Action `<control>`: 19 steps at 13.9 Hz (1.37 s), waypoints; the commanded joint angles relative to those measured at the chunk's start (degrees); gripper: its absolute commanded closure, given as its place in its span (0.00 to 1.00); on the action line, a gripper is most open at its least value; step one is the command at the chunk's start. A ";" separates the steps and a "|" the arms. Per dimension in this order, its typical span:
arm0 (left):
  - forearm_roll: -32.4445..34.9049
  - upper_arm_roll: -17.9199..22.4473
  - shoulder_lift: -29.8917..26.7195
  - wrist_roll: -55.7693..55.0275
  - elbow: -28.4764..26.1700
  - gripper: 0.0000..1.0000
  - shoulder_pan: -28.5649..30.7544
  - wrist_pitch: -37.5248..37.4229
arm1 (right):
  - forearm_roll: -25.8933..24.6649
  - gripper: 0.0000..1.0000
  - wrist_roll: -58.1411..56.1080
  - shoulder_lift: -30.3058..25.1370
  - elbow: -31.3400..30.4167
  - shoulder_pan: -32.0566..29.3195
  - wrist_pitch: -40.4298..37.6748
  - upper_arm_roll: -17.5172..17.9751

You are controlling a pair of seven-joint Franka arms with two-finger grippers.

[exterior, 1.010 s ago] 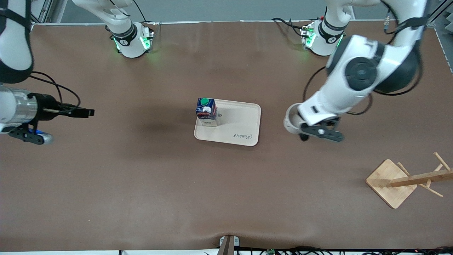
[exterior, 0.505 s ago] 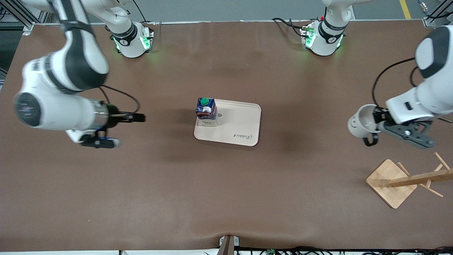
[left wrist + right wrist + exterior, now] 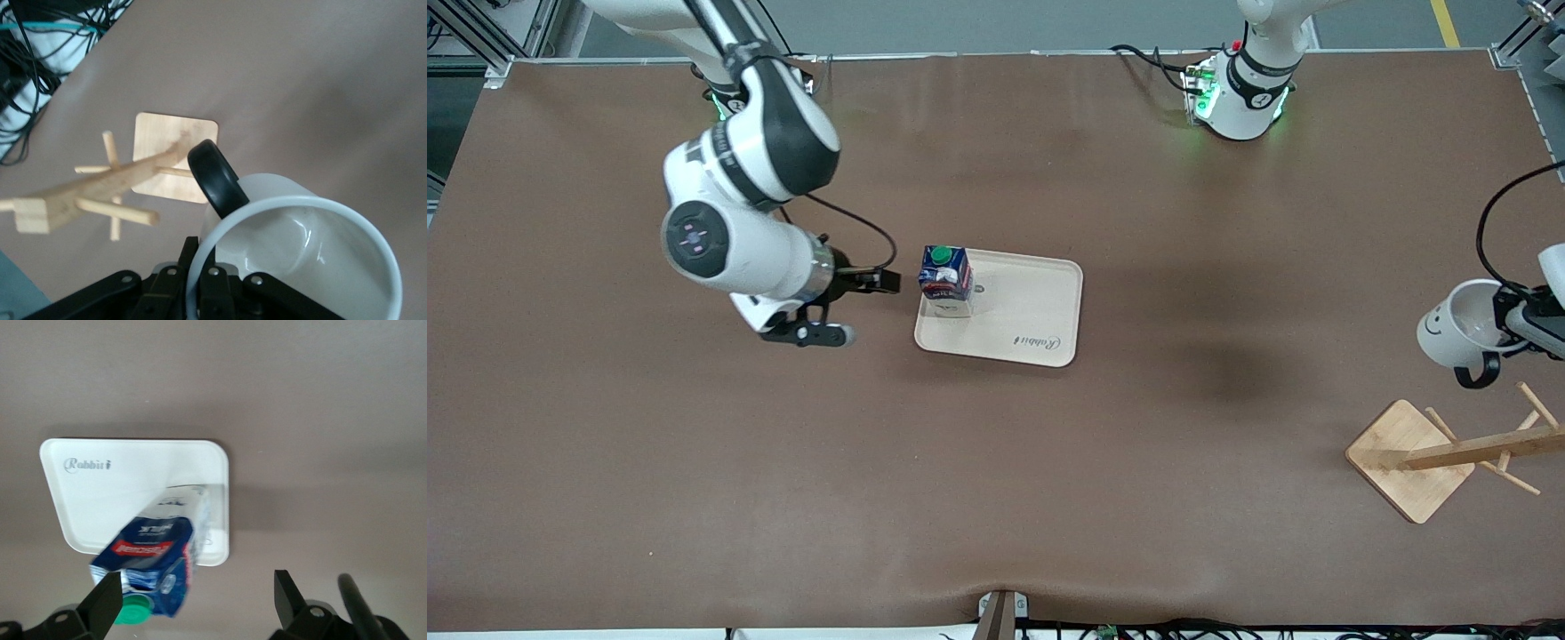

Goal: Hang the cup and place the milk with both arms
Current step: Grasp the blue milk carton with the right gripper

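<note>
Brown cloth is covering the big table (image 3: 996,462), and both robot arms are working over it.

Largest first: the right arm is reaching in from its base at one top corner. Its right gripper (image 3: 880,281) is sitting just beside the milk, with its fingers spread wide apart and nothing between them.

Next is the cream tray (image 3: 1032,329), lying near the middle of the table. After that is the wooden cup rack (image 3: 1449,449), sitting near the table edge at the left arm's end, with its pegs sticking out.

Then comes the cup (image 3: 1454,324), white with a smiley face. The left gripper (image 3: 200,293) is pinching its rim tight and holding it up in the air, over the table just beside the rack. The black handle is pointing toward the pegs.

Smallest is the milk (image 3: 945,277), a blue box with a green cap. It is standing upright on the tray, in the corner closest to the right gripper.

I think the cup step is happening now. Next, the left arm is going to need to slide the handle over a peg, slowly and straight. The milk looks about to be picked up.
</note>
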 commanded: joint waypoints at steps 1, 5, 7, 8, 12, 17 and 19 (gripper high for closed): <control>0.51 -0.68 4.17 3.07 5.47 1.00 0.28 -0.36 | 0.89 0.00 2.87 -0.93 -3.51 3.23 4.91 -0.85; 0.60 -0.68 4.35 3.25 5.55 1.00 0.54 -0.36 | 0.36 0.00 5.68 0.30 -3.52 5.79 6.50 -0.85; 0.51 -0.68 4.35 3.25 5.47 1.00 0.63 -0.36 | 0.36 0.00 6.03 0.91 -3.52 6.93 7.29 -0.85; 0.51 -0.68 4.26 3.34 5.47 1.00 0.81 -0.36 | 0.19 0.00 7.08 1.17 -3.52 7.37 8.17 -0.85; 1.04 -0.59 3.82 3.60 5.12 1.00 1.07 -1.23 | -1.30 0.00 7.44 2.49 -3.61 8.95 9.40 -0.94; 1.30 -0.59 3.65 7.90 5.20 1.00 2.74 -2.82 | -2.80 0.00 10.68 3.37 -4.31 11.06 10.19 -1.11; 1.39 -0.59 3.74 8.26 5.29 1.00 3.36 -2.82 | -6.82 0.00 11.13 3.64 -6.32 11.06 13.34 -1.03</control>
